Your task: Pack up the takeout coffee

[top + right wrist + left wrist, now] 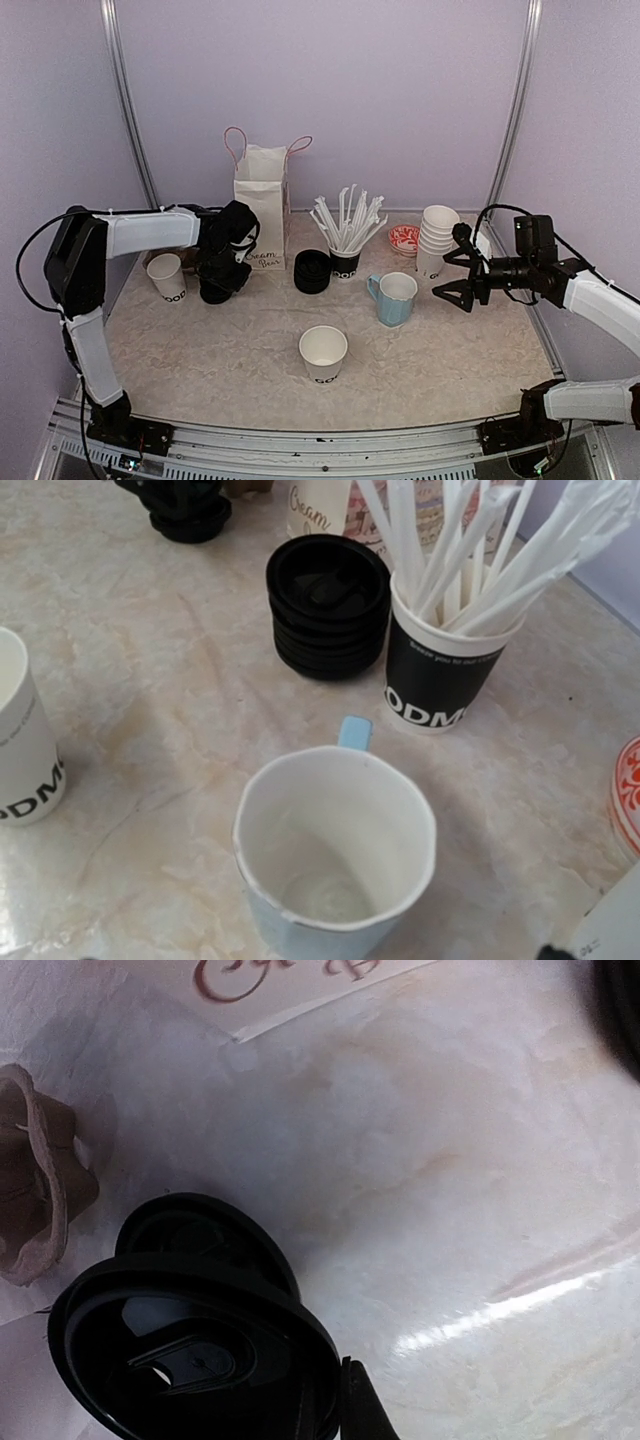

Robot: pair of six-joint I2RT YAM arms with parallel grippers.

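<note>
Two white paper cups with black print stand open-topped: one [167, 277] at the left, one [323, 353] in the near middle, whose side shows in the right wrist view [25, 750]. My left gripper [218, 280] is down beside the left cup, over a small pile of black lids [214, 292]. In the left wrist view a black lid [190, 1350] is pressed against one finger [362, 1410], with another lid [200, 1225] beneath; the other finger is hidden. My right gripper [450, 270] hangs open and empty at the right, above the table.
A white paper bag [262, 205] stands at the back. Near it are a taller lid stack [312, 270], a black cup of straws [345, 262], a light-blue mug [395, 298], stacked plain cups [437, 240], a red-patterned dish [404, 238] and a brown paper piece [30, 1180].
</note>
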